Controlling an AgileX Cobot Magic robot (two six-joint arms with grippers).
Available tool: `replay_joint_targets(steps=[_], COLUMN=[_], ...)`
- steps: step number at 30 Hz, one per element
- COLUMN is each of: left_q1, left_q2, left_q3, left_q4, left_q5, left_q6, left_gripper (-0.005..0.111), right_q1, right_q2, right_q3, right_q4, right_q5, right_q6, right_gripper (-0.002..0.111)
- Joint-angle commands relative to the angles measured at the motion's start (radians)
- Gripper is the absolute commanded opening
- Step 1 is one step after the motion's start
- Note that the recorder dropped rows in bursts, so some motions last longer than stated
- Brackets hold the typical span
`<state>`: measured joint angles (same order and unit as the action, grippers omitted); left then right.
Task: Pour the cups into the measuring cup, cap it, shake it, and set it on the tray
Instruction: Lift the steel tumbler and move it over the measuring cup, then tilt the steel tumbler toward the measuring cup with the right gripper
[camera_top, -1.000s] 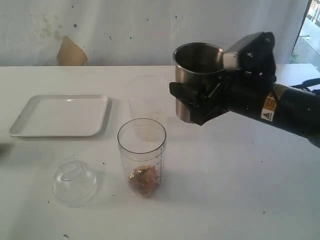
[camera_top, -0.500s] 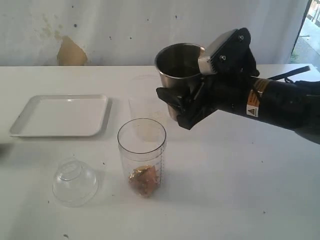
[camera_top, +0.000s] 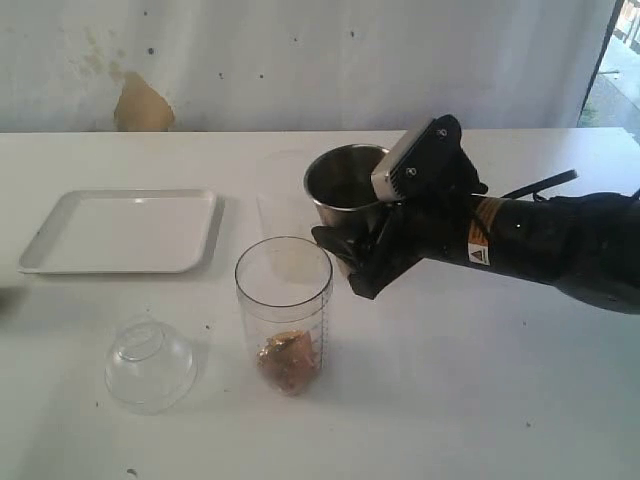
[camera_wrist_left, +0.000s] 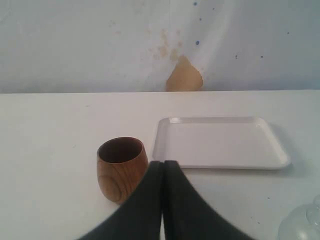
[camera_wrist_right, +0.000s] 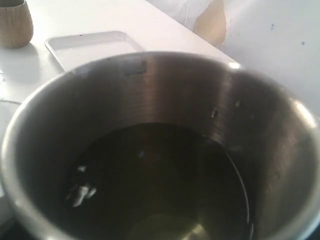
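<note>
The right gripper, grasping the tapered brushed-steel tumbler, has swung left and lower. The tumbler now hangs tilted just beside the tall clear graduated measuring cup standing mid-table, so pouring looks imminent. The left gripper is clenched on nothing, near the round dark-brown wooden cup.

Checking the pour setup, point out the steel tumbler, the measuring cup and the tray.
steel tumbler (camera_top: 340, 180), exterior view, inner wall
measuring cup (camera_top: 283, 318), exterior view, clear side wall
tray (camera_top: 110, 266), exterior view, front rim
</note>
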<state>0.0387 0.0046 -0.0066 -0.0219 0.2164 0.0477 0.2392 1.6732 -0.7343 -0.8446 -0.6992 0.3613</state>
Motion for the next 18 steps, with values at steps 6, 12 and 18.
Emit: replay_joint_targets(steps=[6, 12, 18], left_q1=[-0.001, -0.001, -0.001], left_q2=[-0.005, -0.005, -0.005], left_q3=[0.007, 0.007, 0.007], left_q4=[0.001, 0.001, 0.001], left_q5=[-0.013, -0.013, -0.013], left_q6=[-0.003, -0.003, -0.003], left_gripper=[0.000, 0.000, 0.000], right_q1=[0.001, 0.001, 0.001], right_q2=[-0.006, -0.006, -0.006], right_q3=[-0.020, -0.069, -0.093], right_q4=[0.023, 0.023, 0.003], right_q5=[-0.098, -0.038, -0.013], right_q6=[-0.154, -0.158, -0.188], right_gripper=[0.000, 0.000, 0.000])
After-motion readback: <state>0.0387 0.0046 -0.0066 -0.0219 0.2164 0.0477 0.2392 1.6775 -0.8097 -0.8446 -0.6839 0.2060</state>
